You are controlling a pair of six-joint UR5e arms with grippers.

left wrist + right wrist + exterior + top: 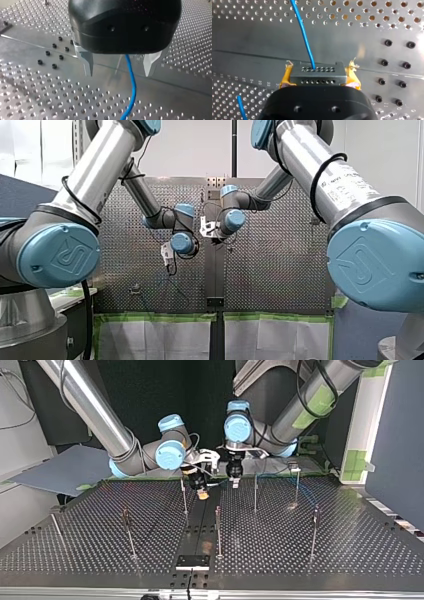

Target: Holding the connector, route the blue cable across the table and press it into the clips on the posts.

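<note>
In the right wrist view my right gripper (319, 71) is shut, its yellow pads (286, 75) clamping a dark grey connector (317, 78) with rows of small holes. The blue cable (303, 32) leaves the connector's face and runs ahead over the perforated table. In the left wrist view my left gripper (118, 73) stands open, metal fingers (88, 62) wide apart, and the blue cable (132, 85) passes between them without touching either. In the top view my right gripper (202, 493) and my left gripper (234, 480) hang side by side near the table's far middle.
Several thin posts rise from the perforated table (350, 545) in the top view, among them post (184, 495), post (255, 492) and post (218, 530). A dark plate (192, 561) sits at the near edge. Black screw heads (395, 65) dot the central strip.
</note>
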